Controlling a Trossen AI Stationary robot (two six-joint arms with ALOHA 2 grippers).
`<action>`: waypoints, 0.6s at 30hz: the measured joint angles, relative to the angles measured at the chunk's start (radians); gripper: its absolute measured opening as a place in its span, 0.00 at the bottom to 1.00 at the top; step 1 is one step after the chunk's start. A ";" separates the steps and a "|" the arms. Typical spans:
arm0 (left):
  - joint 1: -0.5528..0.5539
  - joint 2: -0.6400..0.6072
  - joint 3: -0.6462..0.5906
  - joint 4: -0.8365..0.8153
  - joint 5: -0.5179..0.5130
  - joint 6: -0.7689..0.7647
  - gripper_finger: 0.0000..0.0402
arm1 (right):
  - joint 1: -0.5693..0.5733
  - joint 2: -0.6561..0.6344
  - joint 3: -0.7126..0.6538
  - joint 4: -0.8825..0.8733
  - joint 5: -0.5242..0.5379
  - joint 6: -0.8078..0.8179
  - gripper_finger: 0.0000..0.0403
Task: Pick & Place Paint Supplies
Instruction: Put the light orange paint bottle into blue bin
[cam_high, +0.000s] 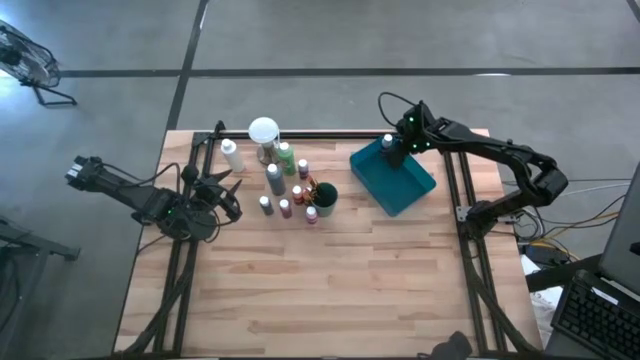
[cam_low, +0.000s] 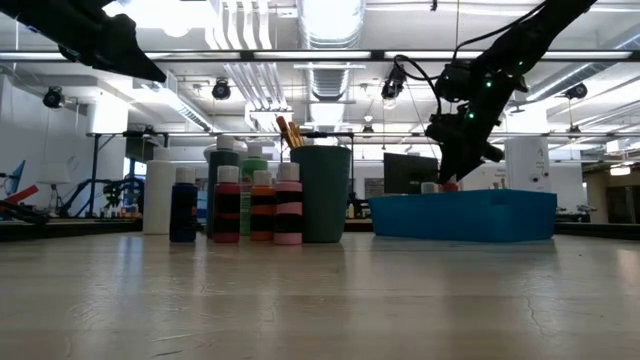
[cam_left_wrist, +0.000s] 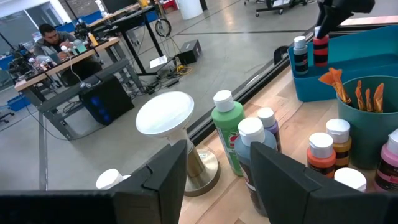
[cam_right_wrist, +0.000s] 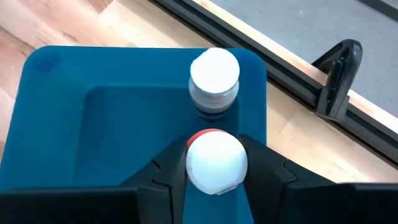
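A wooden slatted table (cam_high: 330, 280) was seen from straight above, framed by dark rails. A teal tray (cam_high: 405, 185) was set at an angle near the far right part of the table. The right gripper (cam_high: 394, 150) was held over the tray's far corner, where a white cap (cam_high: 388, 141) could be made out beneath it; the finger position could not be told. A cluster of small white-capped paint bottles (cam_high: 283, 185) was gathered left of the tray, beside a dark green cup (cam_high: 322, 197) and a round white-topped object (cam_high: 264, 131). The left gripper (cam_high: 228, 195) was positioned just left of the cluster.
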 joint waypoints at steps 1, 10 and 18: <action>0.000 0.000 0.000 0.000 0.000 0.000 0.45 | 0.000 0.000 -0.004 0.005 0.000 0.000 0.28; 0.000 0.000 0.000 0.000 0.000 0.000 0.45 | -0.005 0.000 -0.031 0.043 0.005 0.001 0.28; 0.000 0.000 0.000 0.000 0.000 0.000 0.45 | -0.005 0.032 -0.032 0.048 0.006 -0.012 0.28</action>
